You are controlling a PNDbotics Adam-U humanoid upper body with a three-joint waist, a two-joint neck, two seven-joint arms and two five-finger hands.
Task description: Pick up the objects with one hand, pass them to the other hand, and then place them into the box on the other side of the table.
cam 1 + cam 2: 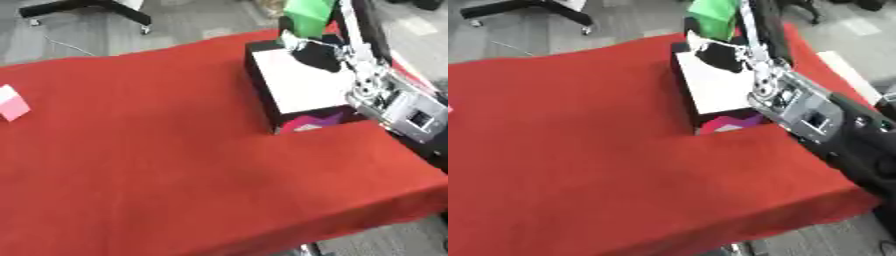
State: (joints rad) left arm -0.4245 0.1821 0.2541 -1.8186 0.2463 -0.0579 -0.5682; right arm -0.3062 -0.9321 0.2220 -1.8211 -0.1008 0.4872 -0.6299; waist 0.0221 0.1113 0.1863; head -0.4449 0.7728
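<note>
One hand at work: your right hand (317,54) is over the box (302,85) near the bench's right far corner, arm coming in along the right edge.
Left hand: it shows in neither view.
Thing carried: a green object (308,14) sits at the top of the right hand, above the box's far end; it looks like a block with flat faces, and more than that you cannot make out.
Fingers: they appear curled round the green object, though the dark hand blurs against the box, so take that as likely rather than certain.
Box: dark walls, pale inside, with pink and purple print on the side facing you; it stands on the red bench (175,150) close to the right edge.
Other thing: a pink and white block (10,102) lies at the bench's left edge, well apart from the box, untouched.
Step in hand: you seem to be on the placing step, with the hand-over behind you judging by which hand carries the object.
Next move calls for: lower the hand until the green object is inside the walls, over the pale floor, then spread the fingers and lift clear without catching the far wall.
Left to do: the pink and white block is not yet in the box.
</note>
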